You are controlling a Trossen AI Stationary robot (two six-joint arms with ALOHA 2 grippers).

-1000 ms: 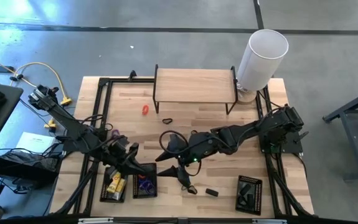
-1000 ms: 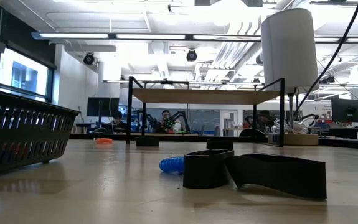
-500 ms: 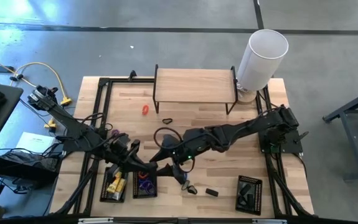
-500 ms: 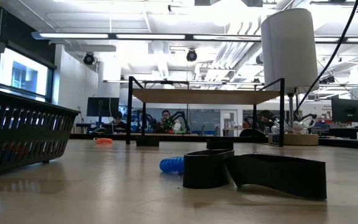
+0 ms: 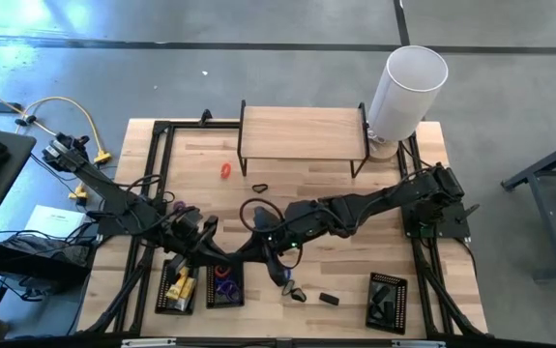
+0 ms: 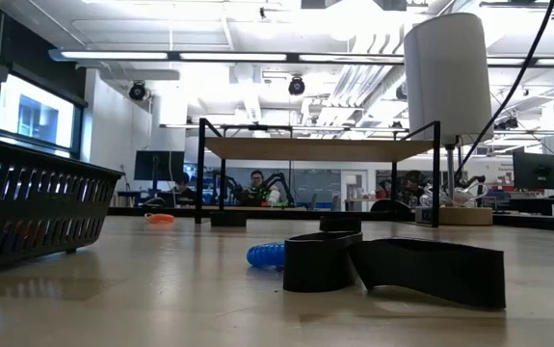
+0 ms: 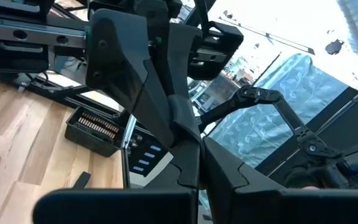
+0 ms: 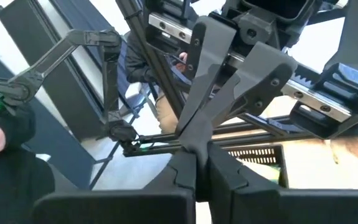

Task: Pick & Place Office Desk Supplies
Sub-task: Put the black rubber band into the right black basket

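Overhead, the left claw [image 5: 225, 259] and the right claw [image 5: 245, 253] are meeting tip to tip above the front of the counter [image 5: 336, 208], over a row of black mesh trays. That view is hiding how the fingers stand. The wrist views are filling this in. From the left wrist, the right claw [image 7: 188, 140] is showing its two fingers drawn together into a point, which is touching the left claw [image 7: 200, 186], whose own fingers are also pressed together. The right wrist view is giving the mirror of this: the left claw [image 8: 194, 146] is pinched closed against the closed right claw [image 8: 197, 180]. Whether anything is caught between the tips cannot be told.

The low view is showing neither claw. It is showing a blue loop [image 6: 266, 254] lying on the counter just beside a black clip [image 6: 392, 265], with an orange loop [image 6: 161, 218] farther back and people sitting in the room behind.

From above, the left tray [image 5: 164, 302] is holding yellow packets [image 5: 183, 287]. The middle tray [image 5: 210, 300], just beside it, is holding purple and blue loops [image 5: 222, 283]. The right tray [image 5: 400, 307], well apart, is holding black clips [image 5: 384, 295]. Loose on the counter are the orange loop [image 5: 226, 170], a small clip [image 5: 259, 187] near the wooden shelf [image 5: 302, 133], and two black pieces [image 5: 329, 300] between the middle and right trays.
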